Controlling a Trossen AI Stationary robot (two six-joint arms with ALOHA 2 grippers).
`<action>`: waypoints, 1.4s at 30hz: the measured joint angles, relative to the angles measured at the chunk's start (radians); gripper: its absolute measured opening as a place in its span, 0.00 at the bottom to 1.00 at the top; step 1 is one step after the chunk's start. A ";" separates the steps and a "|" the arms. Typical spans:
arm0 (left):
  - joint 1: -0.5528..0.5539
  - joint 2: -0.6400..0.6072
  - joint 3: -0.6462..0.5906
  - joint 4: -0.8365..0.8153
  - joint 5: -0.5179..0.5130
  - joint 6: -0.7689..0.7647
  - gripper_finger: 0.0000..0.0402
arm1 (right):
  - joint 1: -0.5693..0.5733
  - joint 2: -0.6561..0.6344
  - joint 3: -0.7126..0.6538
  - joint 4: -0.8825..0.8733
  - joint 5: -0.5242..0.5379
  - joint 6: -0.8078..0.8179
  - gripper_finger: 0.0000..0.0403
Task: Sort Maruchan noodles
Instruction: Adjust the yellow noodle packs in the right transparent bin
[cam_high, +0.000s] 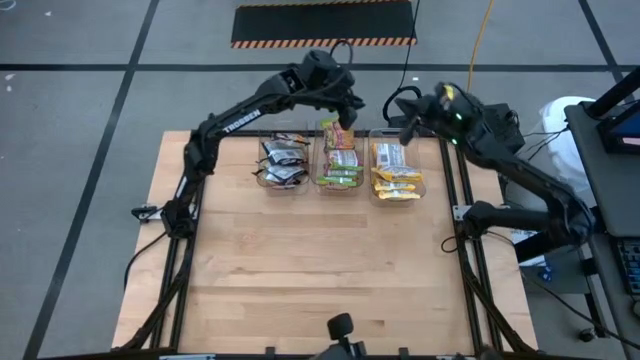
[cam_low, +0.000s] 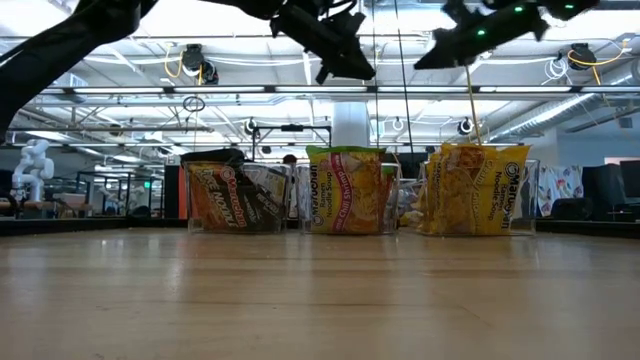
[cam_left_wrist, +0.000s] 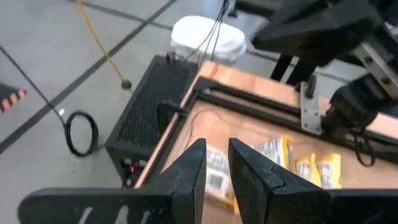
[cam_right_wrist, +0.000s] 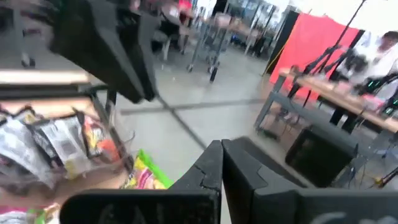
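The Maruchan noodles stand in three clear bins at the table's far edge. The black and red-orange packets (cam_high: 283, 163) are in the left bin, the lime-green and pink ones (cam_high: 340, 160) in the middle bin, and the yellow ones (cam_high: 396, 172) in the right bin. In the low view they show as black (cam_low: 235, 198), green (cam_low: 345, 190) and yellow (cam_low: 478, 190). My left gripper (cam_high: 345, 108) hangs high above the far end of the middle bin, its fingers (cam_left_wrist: 194, 163) a narrow gap apart and empty. My right gripper (cam_high: 407, 122) hangs high above the far end of the right bin, shut and empty (cam_right_wrist: 221, 155).
The bare wooden tabletop (cam_high: 320, 260) stretches from the bins to the near edge. A black frame rail (cam_high: 462, 215) runs along the table's right side. A black box (cam_left_wrist: 146, 112) and cables lie on the floor beyond the far edge.
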 joint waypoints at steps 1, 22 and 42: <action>0.005 -0.006 -0.001 -0.021 0.000 0.001 0.18 | 0.000 0.038 0.040 -0.029 0.001 -0.007 0.00; 0.099 -0.179 -0.001 -0.273 0.000 0.033 0.18 | 0.000 0.534 0.592 -1.009 -0.045 -0.195 0.00; 0.100 -0.188 -0.001 -0.448 -0.003 0.067 0.18 | 0.000 0.758 0.593 -1.167 0.058 -0.295 0.04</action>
